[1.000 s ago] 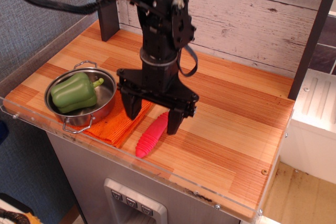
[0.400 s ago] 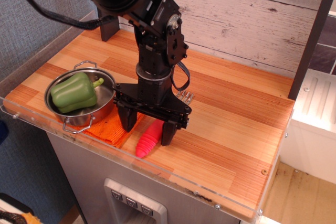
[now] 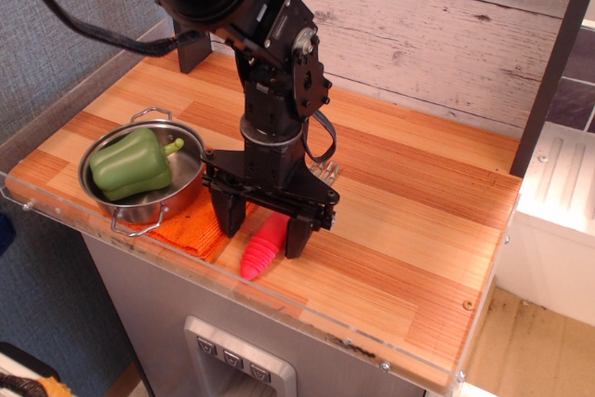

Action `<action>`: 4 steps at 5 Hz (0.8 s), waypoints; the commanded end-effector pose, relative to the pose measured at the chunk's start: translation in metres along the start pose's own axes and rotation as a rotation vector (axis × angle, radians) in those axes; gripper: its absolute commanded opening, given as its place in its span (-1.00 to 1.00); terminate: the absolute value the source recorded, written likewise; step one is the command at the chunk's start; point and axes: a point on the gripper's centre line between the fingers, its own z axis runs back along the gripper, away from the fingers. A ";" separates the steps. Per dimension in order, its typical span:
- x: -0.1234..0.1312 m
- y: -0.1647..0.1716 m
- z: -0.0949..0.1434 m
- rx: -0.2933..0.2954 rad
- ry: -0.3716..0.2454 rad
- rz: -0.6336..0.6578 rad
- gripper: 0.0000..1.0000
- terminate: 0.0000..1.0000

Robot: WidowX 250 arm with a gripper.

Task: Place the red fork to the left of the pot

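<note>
The red fork (image 3: 261, 248) lies on the wooden table near the front edge, its ribbed handle pointing toward me and its silver tines (image 3: 325, 171) showing behind the arm. My gripper (image 3: 262, 228) is open and low over the fork, one finger on each side of the handle. The middle of the fork is hidden by the gripper. The steel pot (image 3: 182, 188) stands to the left with a green pepper (image 3: 130, 163) in it.
An orange cloth (image 3: 193, 222) lies under the pot's right side, next to the fork. A clear plastic rim (image 3: 307, 313) runs along the table's front edge. A dark post (image 3: 552, 62) stands at the right, and a plank wall is behind.
My gripper has come down and shifted left toward the front, so its fingers now straddle the fork's handle. The tines have come into sight behind the arm. The fork and pot have not moved.
</note>
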 end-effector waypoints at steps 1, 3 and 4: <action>0.004 -0.001 0.005 0.002 -0.028 -0.005 1.00 -1.00; 0.001 0.001 -0.001 0.000 -0.030 0.006 -1.00 -1.00; 0.005 0.004 0.004 -0.015 -0.047 0.006 -1.00 -1.00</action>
